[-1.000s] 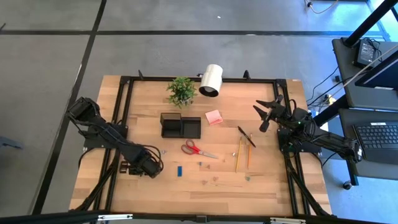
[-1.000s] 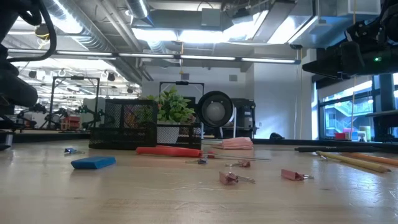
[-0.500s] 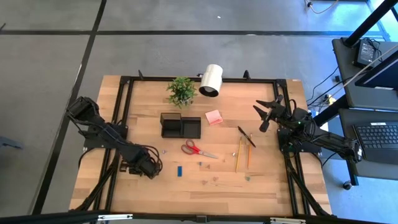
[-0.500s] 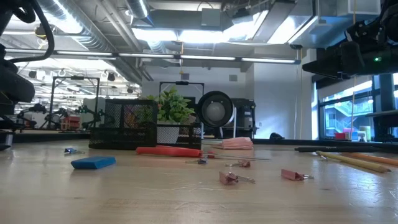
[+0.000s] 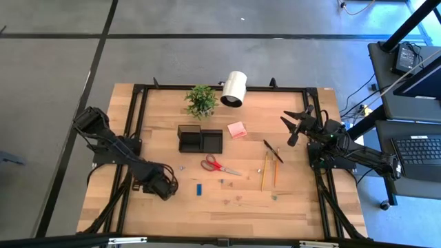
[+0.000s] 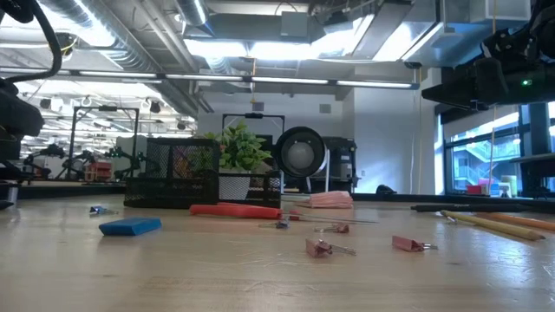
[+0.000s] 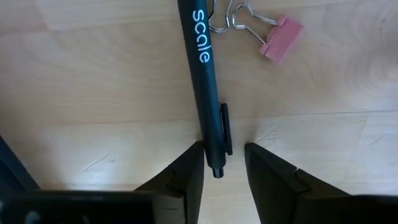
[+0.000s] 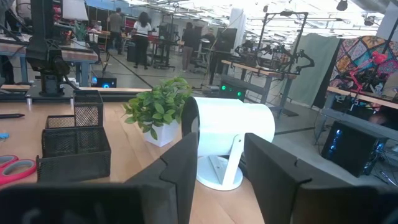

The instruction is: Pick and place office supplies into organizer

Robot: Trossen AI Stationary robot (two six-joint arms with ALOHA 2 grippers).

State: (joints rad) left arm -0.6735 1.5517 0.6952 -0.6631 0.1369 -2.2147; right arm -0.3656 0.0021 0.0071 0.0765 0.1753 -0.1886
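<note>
- Since a second ago the left claw point(image 5: 164, 191) has closed a little, staying in place; the right arm and every loose item lie as they did.
- The left claw hangs low over a black pen point(image 7: 205, 81), its two fingers spread and set either side of the pen's clip end, so the pen runs straight out from the gap. That reads as lining up for a pinch across the barrel; nothing is gripped yet.
- A pink binder clip point(image 7: 273, 36) lies just beside the pen's far part, close enough to be nudged if the pen is dragged.
- The right claw point(image 5: 296, 125) waits raised at the far-right side, fingers spread, pointing toward the white lamp point(image 8: 230, 134) and plant point(image 8: 155, 109).
- The organizer point(image 5: 200, 139) sits mid-worktop, apart from the left claw.
- Scissors point(image 5: 219, 164), blue block point(image 5: 198, 188), pink notes point(image 5: 237, 129), pencils point(image 5: 269, 170) and another pen point(image 5: 273, 151) are all outside it, so the sorting looks barely begun.
</note>
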